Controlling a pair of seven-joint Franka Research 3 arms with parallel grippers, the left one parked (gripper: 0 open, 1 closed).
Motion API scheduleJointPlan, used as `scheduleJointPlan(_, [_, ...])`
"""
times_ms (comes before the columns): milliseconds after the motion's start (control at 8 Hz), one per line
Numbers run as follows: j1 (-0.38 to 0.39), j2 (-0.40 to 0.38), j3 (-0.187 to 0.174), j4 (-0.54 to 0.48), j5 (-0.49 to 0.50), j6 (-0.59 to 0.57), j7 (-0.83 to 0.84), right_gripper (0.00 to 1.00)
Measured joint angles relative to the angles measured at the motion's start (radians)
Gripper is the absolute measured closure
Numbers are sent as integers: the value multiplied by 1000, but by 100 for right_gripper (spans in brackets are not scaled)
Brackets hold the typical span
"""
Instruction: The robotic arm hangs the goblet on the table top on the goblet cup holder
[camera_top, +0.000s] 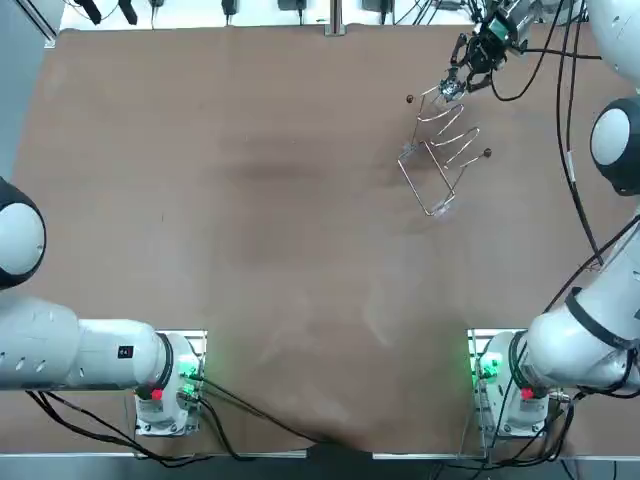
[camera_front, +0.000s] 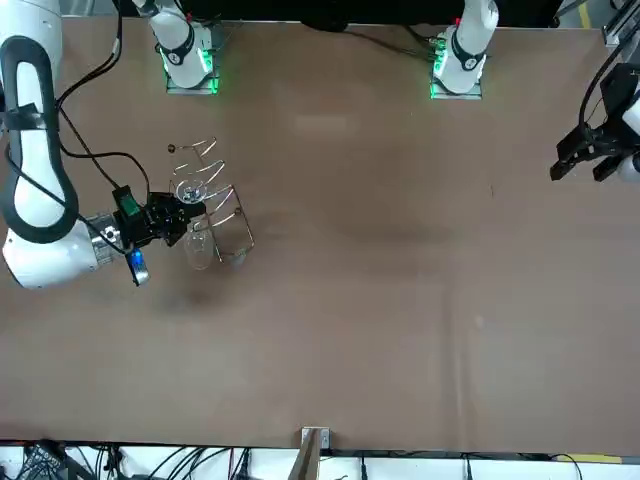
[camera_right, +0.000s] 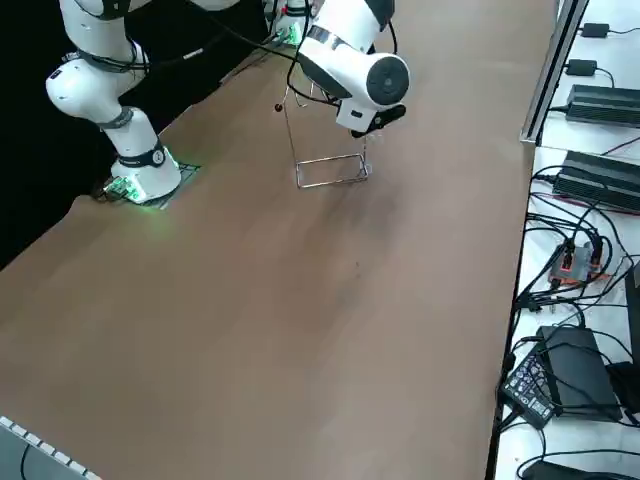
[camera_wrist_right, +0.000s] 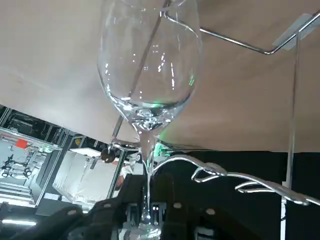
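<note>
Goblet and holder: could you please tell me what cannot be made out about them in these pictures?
- Right wrist view: the goblet has its rim cut off by the picture's edge; the pincer is shut on its stem.
- Top view: the clear goblet is too faint among the wires of the holder to pick out.
- Right side view: the right arm hides pincer and goblet behind its white joint.
- No view shows whether the foot sits on a rail.

Overhead looking straight down on the counter (camera_top: 250, 250) from the robot's side, front facing back across it, right side raised and diagonal, wrist close behind the right gripper (camera_wrist_right: 148, 194) pinching the goblet (camera_wrist_right: 147, 65) stem, wire holder (camera_top: 440, 158) shared by all.
</note>
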Motion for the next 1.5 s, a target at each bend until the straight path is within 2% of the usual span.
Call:
scheduleJointPlan(625, [-5,0,-1,21,1,11,-4,89])
scheduleJointPlan(1500, [-45,0,-10,63,-82,17,-121,89])
